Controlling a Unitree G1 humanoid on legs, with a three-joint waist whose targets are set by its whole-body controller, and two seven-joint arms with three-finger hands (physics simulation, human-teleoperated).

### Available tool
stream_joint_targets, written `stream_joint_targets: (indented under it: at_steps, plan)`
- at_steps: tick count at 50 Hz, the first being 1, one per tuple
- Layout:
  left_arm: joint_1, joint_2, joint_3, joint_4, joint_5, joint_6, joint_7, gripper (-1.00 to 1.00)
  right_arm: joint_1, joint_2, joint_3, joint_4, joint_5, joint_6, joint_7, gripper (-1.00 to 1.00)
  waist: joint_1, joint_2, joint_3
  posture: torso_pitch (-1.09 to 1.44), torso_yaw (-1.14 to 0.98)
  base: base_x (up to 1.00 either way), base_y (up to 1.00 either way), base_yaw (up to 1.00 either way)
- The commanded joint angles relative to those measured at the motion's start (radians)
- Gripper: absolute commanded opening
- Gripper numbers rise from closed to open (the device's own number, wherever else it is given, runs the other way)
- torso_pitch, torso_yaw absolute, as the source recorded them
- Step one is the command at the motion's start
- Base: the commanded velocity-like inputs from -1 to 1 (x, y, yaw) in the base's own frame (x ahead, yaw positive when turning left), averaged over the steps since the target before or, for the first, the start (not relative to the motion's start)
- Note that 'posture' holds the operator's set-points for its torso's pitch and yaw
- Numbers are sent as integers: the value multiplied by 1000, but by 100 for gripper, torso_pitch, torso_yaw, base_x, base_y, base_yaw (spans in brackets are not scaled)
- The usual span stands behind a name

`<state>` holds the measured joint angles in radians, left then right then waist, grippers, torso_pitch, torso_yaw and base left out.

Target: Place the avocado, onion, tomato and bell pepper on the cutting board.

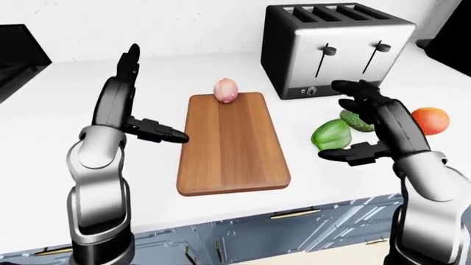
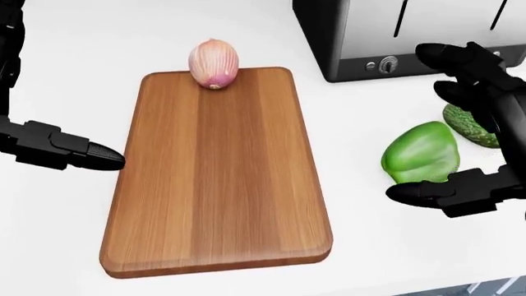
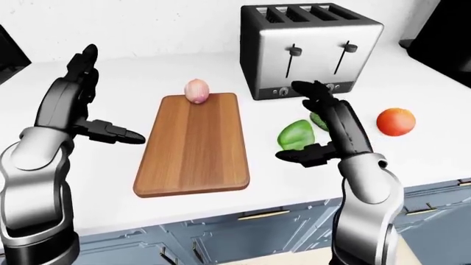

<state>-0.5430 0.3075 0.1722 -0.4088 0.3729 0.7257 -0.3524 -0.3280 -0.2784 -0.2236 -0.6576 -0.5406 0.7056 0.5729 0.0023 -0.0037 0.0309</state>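
Cutting board: wooden, lies on the white counter, long axis running near to far, centre-left of the scene

Onion: sits on the far edge of the board, half over the rim; the only one of the four items in place

Bell pepper: green, on the counter right of the board, well clear of it

Avocado: just right of and beyond the pepper, near or touching it, partly hidden by the right hand in the head view

Tomato: farthest right on the counter, apart from the avocado

Toaster: four-slot, far right of the board, directly beyond the pepper

Right hand: fingers spread wide and holding nothing, thumb low on the near side of the pepper, upper fingers arched over the avocado and pepper

Left hand: open and empty, raised beside the left edge of the board, one finger pointing toward it

Risks, as judged:
- The hand straddles two items; closing now could catch the avocado with the pepper or knock it toward the tomato
- The pepper's smooth rounded skin may squirt out of a three-finger pinch
- The onion, perched at the rim, could roll off if the board is bumped during placement
- Raised fingers stand close to the toaster face
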Motion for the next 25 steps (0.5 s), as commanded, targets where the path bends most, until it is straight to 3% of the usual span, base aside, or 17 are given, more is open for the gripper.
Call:
stream_joint_targets:
  at_steps: [1,25]
  plan:
    - [-25,11,10,-34,6,-23,7,100,-19,-3,-3,-21,3,-35,-33,51,1,0,-23,0,0,0,0,0]
    - [-10,10,13,-35,15,-32,-1,100,-6,6,3,41,31,-78,-84,56,1,0,-26,0,0,0,0,0]
